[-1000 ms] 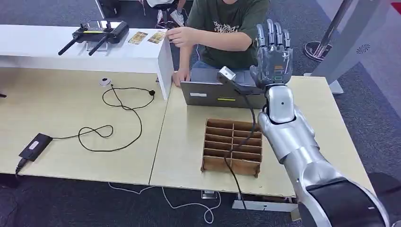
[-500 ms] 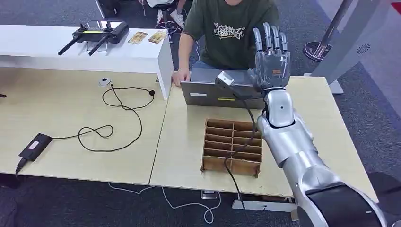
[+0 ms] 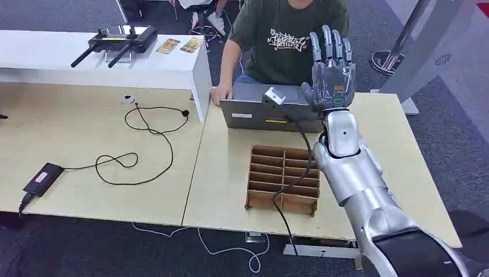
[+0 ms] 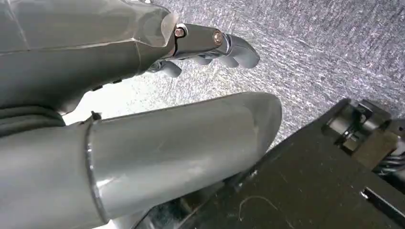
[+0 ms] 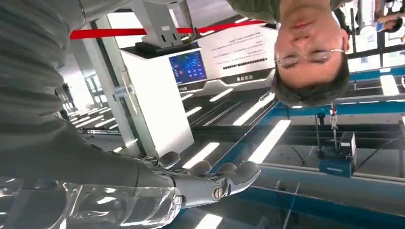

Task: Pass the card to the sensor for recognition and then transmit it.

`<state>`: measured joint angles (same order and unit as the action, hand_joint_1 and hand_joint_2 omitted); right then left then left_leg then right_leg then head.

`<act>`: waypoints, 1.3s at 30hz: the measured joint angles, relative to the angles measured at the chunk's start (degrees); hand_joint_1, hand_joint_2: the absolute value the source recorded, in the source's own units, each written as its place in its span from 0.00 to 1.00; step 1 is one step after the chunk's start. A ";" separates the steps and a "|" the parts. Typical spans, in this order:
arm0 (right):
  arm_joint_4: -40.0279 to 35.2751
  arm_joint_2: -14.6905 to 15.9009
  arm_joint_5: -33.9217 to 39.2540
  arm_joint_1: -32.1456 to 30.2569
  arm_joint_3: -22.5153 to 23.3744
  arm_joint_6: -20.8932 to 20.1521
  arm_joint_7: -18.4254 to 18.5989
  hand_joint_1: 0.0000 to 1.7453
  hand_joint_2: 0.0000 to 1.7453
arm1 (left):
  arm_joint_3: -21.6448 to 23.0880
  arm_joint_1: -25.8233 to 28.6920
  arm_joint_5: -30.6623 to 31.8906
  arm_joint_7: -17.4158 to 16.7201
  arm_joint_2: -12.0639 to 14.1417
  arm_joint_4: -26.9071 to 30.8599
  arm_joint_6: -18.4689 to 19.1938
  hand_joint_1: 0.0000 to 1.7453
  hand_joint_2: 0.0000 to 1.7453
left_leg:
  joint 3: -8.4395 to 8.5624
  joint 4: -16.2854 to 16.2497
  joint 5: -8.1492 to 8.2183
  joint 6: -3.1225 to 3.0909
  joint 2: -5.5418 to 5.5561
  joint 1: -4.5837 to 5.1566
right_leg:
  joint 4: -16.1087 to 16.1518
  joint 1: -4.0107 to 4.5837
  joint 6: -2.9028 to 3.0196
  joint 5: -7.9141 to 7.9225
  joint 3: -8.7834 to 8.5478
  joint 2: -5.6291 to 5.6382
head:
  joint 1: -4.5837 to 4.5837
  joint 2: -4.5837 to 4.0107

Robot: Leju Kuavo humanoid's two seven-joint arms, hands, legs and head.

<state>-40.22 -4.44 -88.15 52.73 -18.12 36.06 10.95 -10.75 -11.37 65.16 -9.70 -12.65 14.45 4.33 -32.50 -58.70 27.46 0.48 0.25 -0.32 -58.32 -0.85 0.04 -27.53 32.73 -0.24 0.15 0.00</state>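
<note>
Divided tray (image 3: 284, 179) before laptop (image 3: 271, 109); cards (image 3: 180, 45), probably, on shelf (image 3: 86, 57) left.

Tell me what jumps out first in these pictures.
The robot's right hand is raised upright over the table's far edge, fingers straight and apart, holding nothing. Right behind it a person in a green shirt sits at a grey laptop. Nearer, a brown divided tray lies on the table.

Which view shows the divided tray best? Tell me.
The head view: the tray lies whole on the table, its slots visible, a cable across it. The left wrist view faces the floor; the right wrist view looks at the person.
</note>
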 joint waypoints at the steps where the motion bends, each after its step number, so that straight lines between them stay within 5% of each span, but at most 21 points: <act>1: -0.24 0.00 0.02 -0.07 0.02 0.00 -0.04 0.00 1.00 | 0.00 0.00 0.00 -0.02 0.07 0.00 -0.11 0.00 0.00 | 0.00 0.00 0.00 0.00 0.00 0.00 | 0.00 0.00 0.00 0.00 0.00 0.00 | -0.02 0.00; 5: -1.55 0.00 0.02 -0.94 0.39 0.00 0.04 0.00 1.00 | -0.41 0.94 -0.13 -5.97 -1.18 -0.02 -8.99 0.00 0.00 | 0.00 0.00 0.00 0.00 0.00 0.01 | 0.01 -0.01 0.00 0.00 0.00 0.00 | 0.00 0.00; 7: -2.37 0.00 0.09 -1.57 0.61 0.02 0.00 0.00 1.00 | -0.44 1.53 -0.43 -6.05 -1.82 -0.02 -10.75 0.00 0.00 | -0.01 0.00 0.00 0.00 0.00 0.01 | 0.03 -0.01 0.00 0.00 0.01 0.00 | 0.00 0.00; 39: -18.65 4.11 0.11 -15.37 6.89 0.20 0.72 0.00 1.00 | -2.23 3.31 -2.62 -4.63 -2.51 -0.02 -12.79 0.00 0.00 | -0.04 0.00 0.01 0.00 -0.01 0.00 | 0.04 0.01 0.01 0.00 0.06 0.01 | 0.00 0.00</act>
<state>-58.86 -0.33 -88.04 37.36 -11.23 36.26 11.67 -12.98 -8.07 62.53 -14.34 -15.17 14.43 -8.46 -32.54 -58.70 27.47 0.48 0.25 -0.33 -58.29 -0.84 0.05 -27.53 32.79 -0.22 0.15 0.00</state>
